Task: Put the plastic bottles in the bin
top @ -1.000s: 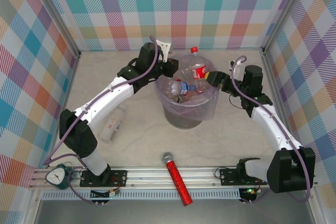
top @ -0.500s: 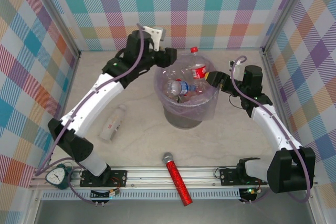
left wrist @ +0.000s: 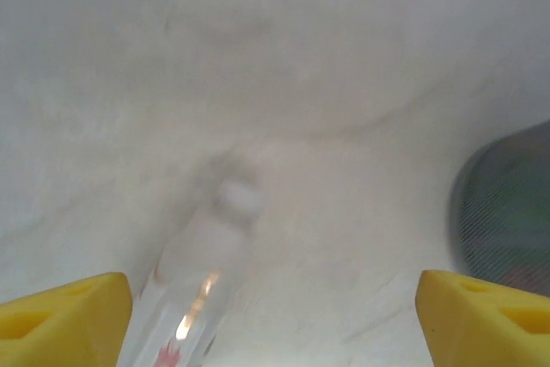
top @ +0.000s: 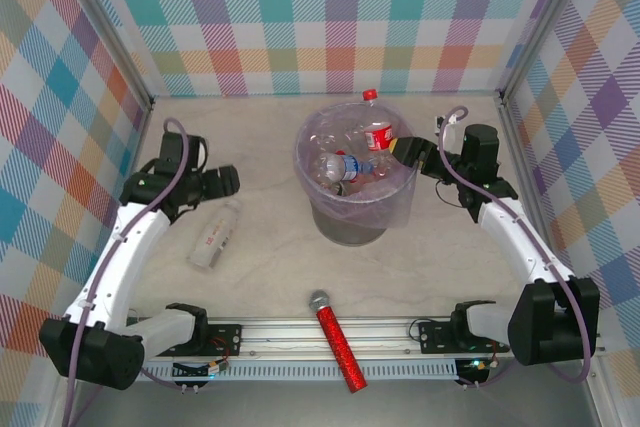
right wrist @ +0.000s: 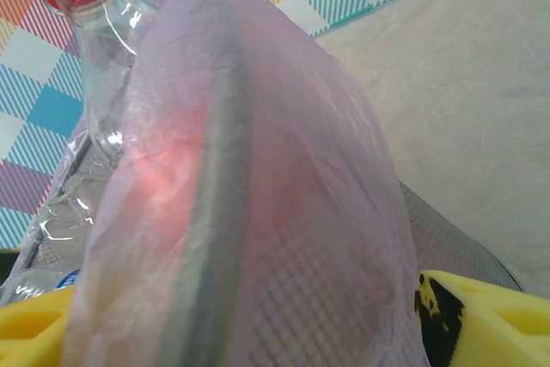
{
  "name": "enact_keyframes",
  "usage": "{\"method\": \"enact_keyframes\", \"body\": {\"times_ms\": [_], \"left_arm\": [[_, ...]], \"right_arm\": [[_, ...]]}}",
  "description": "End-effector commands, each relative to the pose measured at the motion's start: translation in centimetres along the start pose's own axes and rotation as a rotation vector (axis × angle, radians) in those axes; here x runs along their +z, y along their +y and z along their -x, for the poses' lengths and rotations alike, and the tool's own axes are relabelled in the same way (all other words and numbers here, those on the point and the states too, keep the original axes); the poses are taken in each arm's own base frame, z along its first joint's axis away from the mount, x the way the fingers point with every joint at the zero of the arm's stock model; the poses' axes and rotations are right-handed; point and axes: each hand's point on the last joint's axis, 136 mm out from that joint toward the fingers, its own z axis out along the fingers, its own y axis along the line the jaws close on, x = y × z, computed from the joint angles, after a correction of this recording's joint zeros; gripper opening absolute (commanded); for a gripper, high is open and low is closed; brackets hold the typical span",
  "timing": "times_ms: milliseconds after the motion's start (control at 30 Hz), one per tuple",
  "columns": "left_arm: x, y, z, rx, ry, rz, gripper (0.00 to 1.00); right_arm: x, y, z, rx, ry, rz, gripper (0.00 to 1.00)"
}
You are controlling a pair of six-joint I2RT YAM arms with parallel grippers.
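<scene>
Marbled tabletop [top: 270, 267], one bottle [top: 215, 235] lying near the bin [top: 345, 225].
My left gripper [top: 226, 183] hangs open over its cap end; light, slick and crushable, I'd pinch the labelled middle. My right gripper [top: 405, 152] gapes astride the bin's rim.

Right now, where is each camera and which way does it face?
Top external: above, behind the arms, looking down on both arms, the bin, a lying bottle.
Left wrist: on the left arm, facing down at that bottle; yellow fingers at corners.
Right wrist: on the right arm, facing the bin's bag and a red-capped bottle; fingers below.
Shared: that bottle, top and left wrist.
</scene>
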Motion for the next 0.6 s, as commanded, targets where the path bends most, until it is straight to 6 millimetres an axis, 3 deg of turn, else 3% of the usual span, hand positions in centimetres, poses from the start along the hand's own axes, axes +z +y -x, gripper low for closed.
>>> {"method": "enact_keyframes", "body": {"times_ms": [0,67,133,300,567], "left_arm": [[2.4,1.7,-4.1,-0.018,0.149,0.031,0.93],[4.1,2.3,-5.5,-0.014,0.205,0.042,1.00],[5.4,2.7,-6.0,-0.003,0.238,0.061,1.00],[8.4,2.9,-5.7,0.025,0.295,0.091,1.00],[11.4,3.0,-7.1,0.056,0.399,0.100,1.00]], "right_arm": [[-0.1,1.5,0.9,-0.046,-0.009,0.038,0.83],[-0.1,1.5,0.8,-0.046,-0.008,0.037,0.83],[-0.1,1.4,0.8,-0.046,-0.008,0.036,0.83],[-0.1,1.4,0.8,-0.044,-0.006,0.035,0.83],[-0.2,1.3,0.8,-0.053,-0.009,0.020,0.83]]}}
